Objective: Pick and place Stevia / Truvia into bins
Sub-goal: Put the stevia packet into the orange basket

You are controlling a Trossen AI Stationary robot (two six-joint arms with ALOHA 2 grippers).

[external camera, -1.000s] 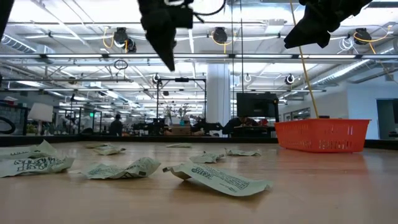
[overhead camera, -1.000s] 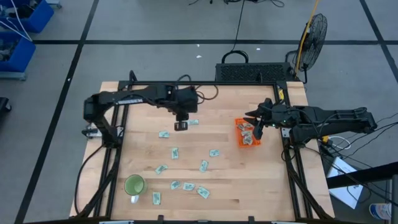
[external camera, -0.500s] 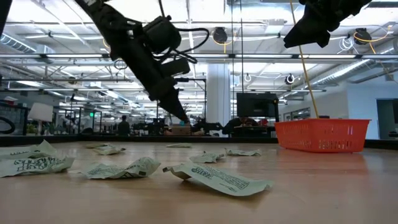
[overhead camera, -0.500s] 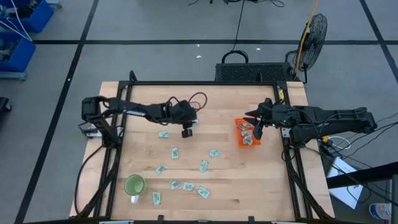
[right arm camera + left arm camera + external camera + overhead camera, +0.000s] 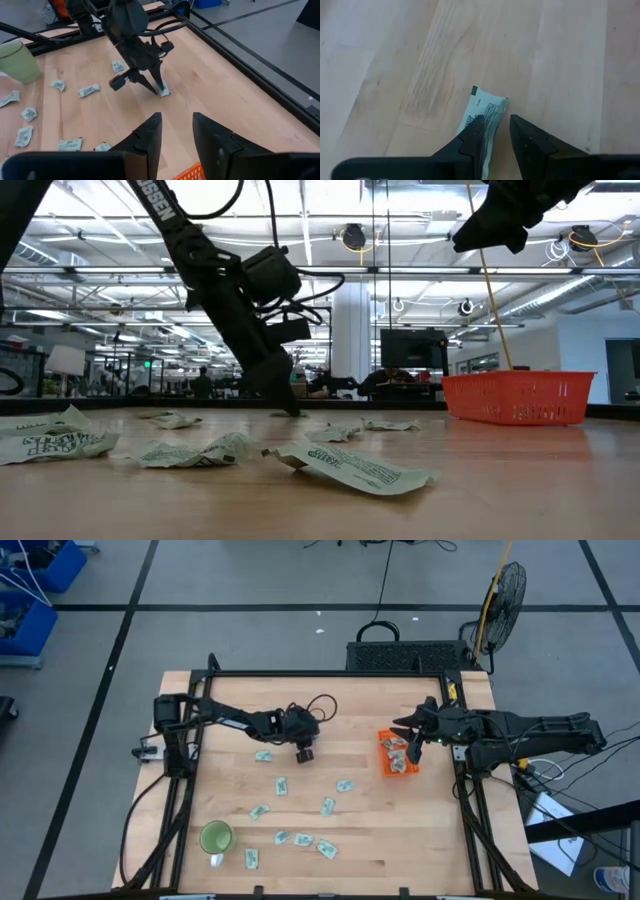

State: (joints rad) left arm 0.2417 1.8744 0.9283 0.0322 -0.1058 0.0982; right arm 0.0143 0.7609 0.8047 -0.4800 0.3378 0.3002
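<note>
Several pale green and white sachets lie flat and scattered on the wooden table, for example one point(image 5: 281, 786) and another point(image 5: 326, 849). A few more lie in the orange tray point(image 5: 386, 766) at the right; the tray also shows in the low view point(image 5: 518, 397). My left gripper point(image 5: 305, 754) is open by a narrow gap. Its tips are down at the table, on either side of one end of a sachet point(image 5: 487, 105). My right gripper point(image 5: 412, 748) hovers open and empty above the tray. My left gripper comes at the sachet slanting down from the table's left. One fingertip point(image 5: 475, 131) covers the long edge of the sachet point(image 5: 481, 116), which lies flat on the table. I cannot tell whether the finger touches it.
A round green cup point(image 5: 216, 837) stands at the near left. Loose sachets lie across the table's middle and near part. Black frame rails run along the table's left, right and far edges. Bare wood lies between my left gripper and the tray.
My left gripper has come down from well above the table until its tips reach the tabletop. It has also shifted a little toward the table's right and near edges, onto the sachet. The sachets lie where they were.
</note>
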